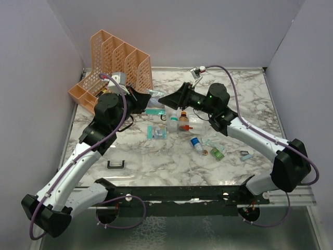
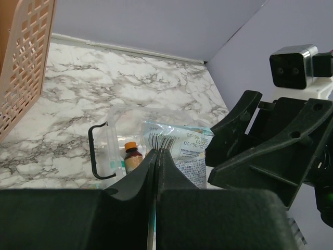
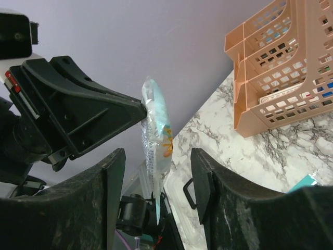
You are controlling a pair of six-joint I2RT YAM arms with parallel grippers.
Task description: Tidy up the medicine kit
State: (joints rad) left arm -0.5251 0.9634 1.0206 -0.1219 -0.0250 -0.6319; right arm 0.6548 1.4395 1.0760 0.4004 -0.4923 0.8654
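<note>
My left gripper (image 1: 147, 101) is shut on the edge of a flat white and teal sachet (image 2: 182, 143) and holds it upright above the table. My right gripper (image 3: 158, 156) is open, its fingers on either side of the hanging sachet (image 3: 156, 125) without touching it. In the left wrist view my left gripper (image 2: 157, 152) has its jaws pressed together. Below lies the medicine kit (image 2: 112, 140), a clear box with a black handle, with an orange-capped brown bottle (image 2: 132, 156) seen through it. In the top view the kit is mostly visible just below both grippers.
An orange mesh file rack (image 1: 117, 62) stands at the back left. Loose items lie mid-table: a blue-capped bottle (image 1: 196, 143), a green packet (image 1: 217, 153), a teal packet (image 1: 157, 132) and a black U-shaped handle (image 1: 116, 165). Walls close in left, right and back.
</note>
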